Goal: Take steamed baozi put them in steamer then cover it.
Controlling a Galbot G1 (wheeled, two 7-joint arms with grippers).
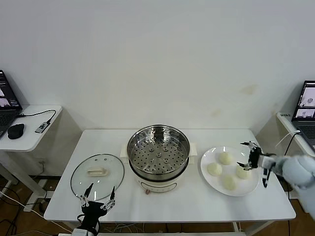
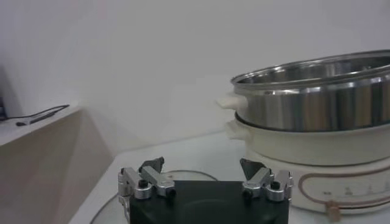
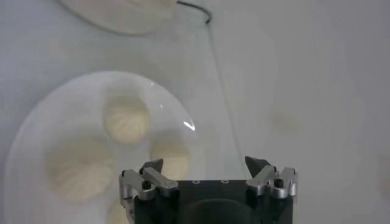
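Several cream-white baozi (image 1: 225,158) lie on a flat white plate (image 1: 252,186) at the table's right. My right gripper (image 1: 242,154) hovers open and empty over the plate's right side, just above the rightmost baozi (image 1: 243,172). In the right wrist view that gripper (image 3: 204,164) is above the plate (image 3: 49,115), with one baozi (image 3: 173,159) close to one finger. The shiny steamer (image 1: 158,152) stands uncovered at the table's centre and holds no buns. Left of it the glass cover (image 1: 97,176) lies flat on the table. My left gripper (image 1: 101,191) waits open at the cover's near edge; it (image 2: 202,164) faces the back wall.
The white table (image 1: 172,206) ends just behind my left gripper. A side desk (image 1: 29,132) on the left carries a laptop, a mouse and a cable. Another laptop (image 1: 306,110) sits on a desk at the far right, near my right arm.
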